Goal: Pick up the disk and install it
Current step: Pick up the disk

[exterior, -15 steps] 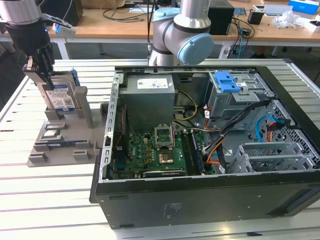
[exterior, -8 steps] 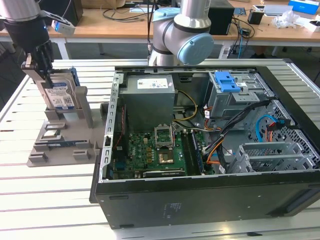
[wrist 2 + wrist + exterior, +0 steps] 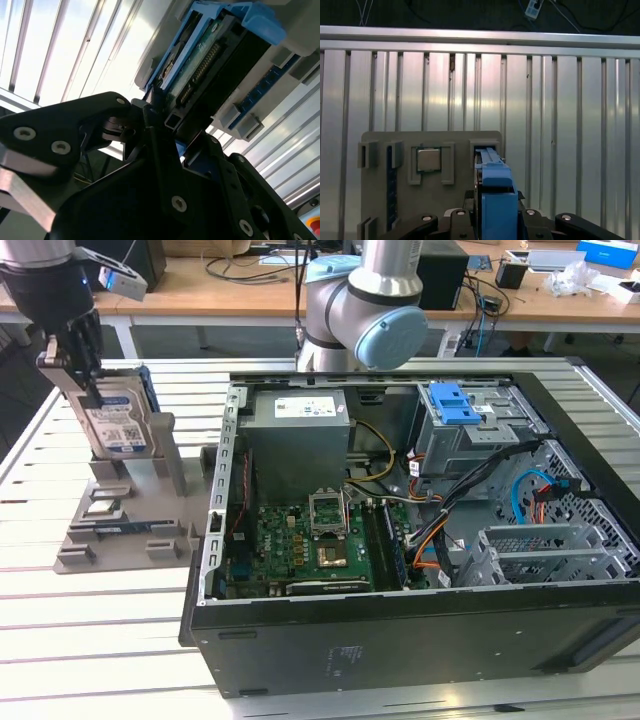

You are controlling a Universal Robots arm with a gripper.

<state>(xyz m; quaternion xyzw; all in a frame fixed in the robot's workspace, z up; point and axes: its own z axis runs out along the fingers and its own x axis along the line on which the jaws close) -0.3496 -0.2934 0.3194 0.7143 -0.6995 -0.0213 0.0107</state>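
Note:
The disk (image 3: 118,425) stands on edge in a slot of the grey holder (image 3: 120,530) at the exterior view's left, label facing out, blue rails along its sides. My gripper (image 3: 90,392) comes down onto its upper part, dark fingers on either side. In the second wrist view the fingertips (image 3: 150,102) press against the blue rail and connector edge of the disk (image 3: 200,55). The first wrist view looks along the disk's blue rail (image 3: 495,185), which sits clamped between the gripper's links (image 3: 495,222). The disk's lower edge still rests in the holder.
An open computer case (image 3: 400,640) lies right of the holder, with a grey power-supply box (image 3: 300,430), a motherboard (image 3: 310,550), cables and a drive cage with a blue latch (image 3: 455,402). The holder (image 3: 380,200) also carries a processor chip (image 3: 428,160). The arm's base (image 3: 365,310) stands behind the case.

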